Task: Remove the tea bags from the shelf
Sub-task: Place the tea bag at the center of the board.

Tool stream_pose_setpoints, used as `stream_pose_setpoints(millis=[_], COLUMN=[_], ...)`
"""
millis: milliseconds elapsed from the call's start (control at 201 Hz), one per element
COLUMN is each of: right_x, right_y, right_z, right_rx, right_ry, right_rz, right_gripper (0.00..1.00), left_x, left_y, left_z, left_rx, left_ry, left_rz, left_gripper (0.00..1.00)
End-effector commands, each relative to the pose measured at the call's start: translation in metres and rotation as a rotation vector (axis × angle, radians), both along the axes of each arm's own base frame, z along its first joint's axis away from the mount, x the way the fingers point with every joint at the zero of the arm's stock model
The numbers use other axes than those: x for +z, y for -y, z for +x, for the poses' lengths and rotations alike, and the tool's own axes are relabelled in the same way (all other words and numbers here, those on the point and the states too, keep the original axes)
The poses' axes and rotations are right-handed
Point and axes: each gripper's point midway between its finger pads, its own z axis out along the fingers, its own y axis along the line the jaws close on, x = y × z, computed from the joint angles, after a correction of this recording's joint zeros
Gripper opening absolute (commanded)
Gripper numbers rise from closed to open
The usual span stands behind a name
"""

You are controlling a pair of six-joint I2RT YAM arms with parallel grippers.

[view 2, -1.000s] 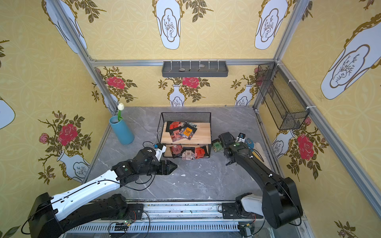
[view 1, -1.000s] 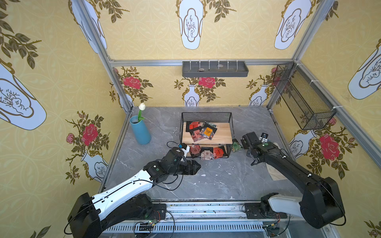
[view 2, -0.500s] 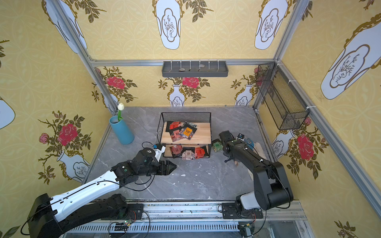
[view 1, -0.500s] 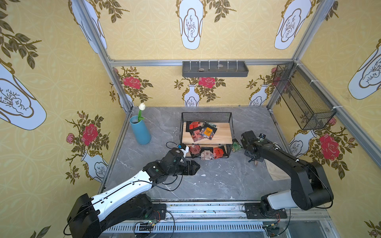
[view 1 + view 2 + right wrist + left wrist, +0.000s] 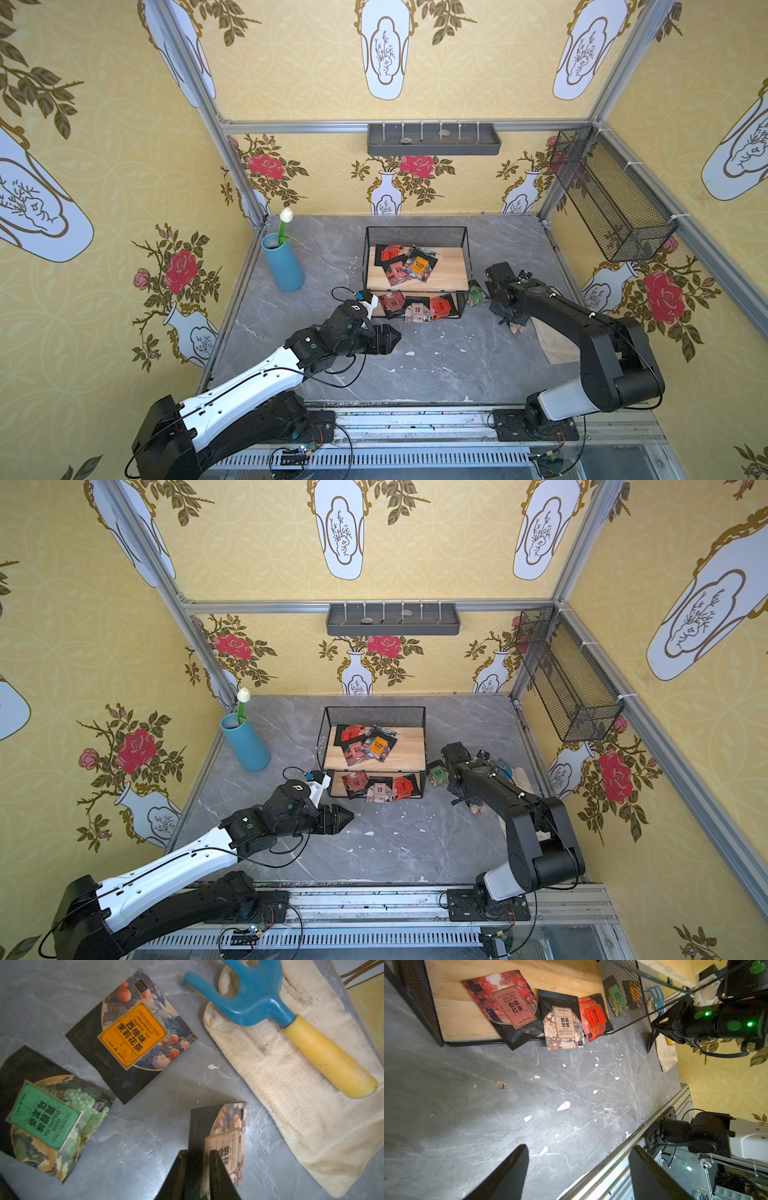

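1. On the shelf (image 5: pixel 451 268), which stands near the middle of the desk (image 5: pixel 415 374), tea bags (image 5: pixel 405 264) lie in an overlapping heap on the upper board. They cover one another too much for a sure count.
2. On the shelf's lower board, the left wrist view shows a red Earl Grey sachet (image 5: pixel 508 1007), a floral sachet (image 5: pixel 562 1026) and an orange-red sachet (image 5: pixel 593 1017). All three hang over the front edge. In both top views the upper board hides the back of this tier.
3. Just beside the shelf's end on the right arm's side, off the boards, a green sachet (image 5: pixel 45 1113) lies flat on the desk. An orange sachet (image 5: pixel 133 1036) lies next to it. It is plain in the right wrist view, but I cannot find it in the top views.
4. Farther out from that same end of the shelf, the right pincer (image 5: pixel 197 1152) points down at the desk. Its fingers stand a narrow gap apart, with a beige sachet (image 5: pixel 228 1136) tilted between them. I cannot tell whether it is pinched or let go, and the frame edge cuts off part of the sachet.
5. Beyond the beige sachet, away from the shelf, a blue fork (image 5: pixel 259 1001) with a yellow handle rests on a cream cloth (image 5: pixel 291 1095). The right arm covers much of both in the top views.
6. In front of the shelf's other front corner, the left pincer (image 5: pixel 579 1148) hangs over bare desk. Its jaws are spread wide with nothing between them, and only its fingertips show in its own wrist view.
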Motion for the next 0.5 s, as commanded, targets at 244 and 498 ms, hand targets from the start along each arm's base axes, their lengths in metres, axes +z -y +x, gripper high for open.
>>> stream_pose_setpoints(millis=[244, 498], right_x=[0.014, 0.039], right_y=[-0.009, -0.013], right_z=[0.008, 0.011], right_rx=[0.016, 0.044], right_ry=[0.055, 0.126], right_rz=[0.054, 0.085], right_gripper=[0.38, 0.44], left_x=[0.001, 0.003], left_y=[0.000, -0.002], left_z=[0.002, 0.002], left_rx=[0.011, 0.014], left_ry=[0.008, 0.013], left_rz=[-0.004, -0.005], left_gripper=[0.85, 0.85])
